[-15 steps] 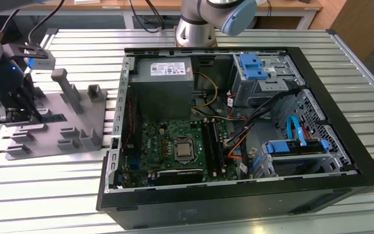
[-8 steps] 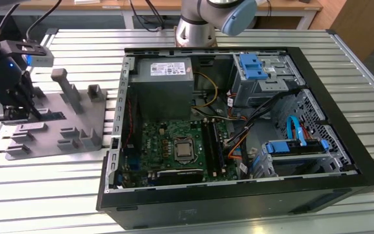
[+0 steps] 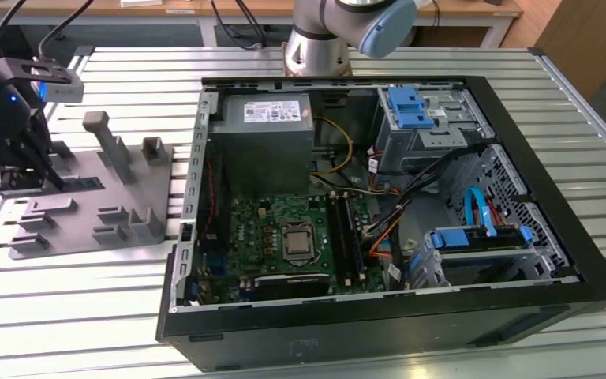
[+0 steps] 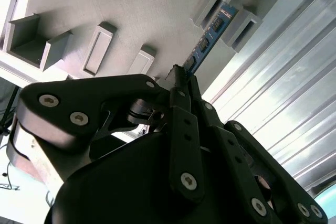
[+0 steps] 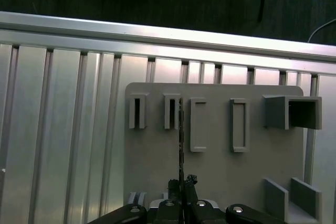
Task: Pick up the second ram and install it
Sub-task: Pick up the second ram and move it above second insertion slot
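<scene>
The second ram (image 4: 210, 30) is a thin blue-black board whose far end is in the air above the grey tray (image 4: 131, 14). My gripper (image 4: 178, 74) is shut on its near end. In the first wrist view the second ram (image 5: 180, 135) appears edge-on as a thin dark line running from the tray's posts down to my gripper (image 5: 181, 184). In the exterior view my gripper (image 3: 50, 180) hangs over the grey tray (image 3: 82, 229) at that view's left, with the second ram (image 3: 84, 183) a dark strip beside it.
An open computer case (image 3: 387, 316) lies to the exterior view's right of the tray. Its green motherboard holds black memory slots (image 3: 343, 233), and the case also holds a power supply (image 3: 266, 142), blue drive cages (image 3: 409, 106) and loose cables. The arm's base (image 3: 319, 47) stands behind it on the slatted metal table (image 3: 72, 316).
</scene>
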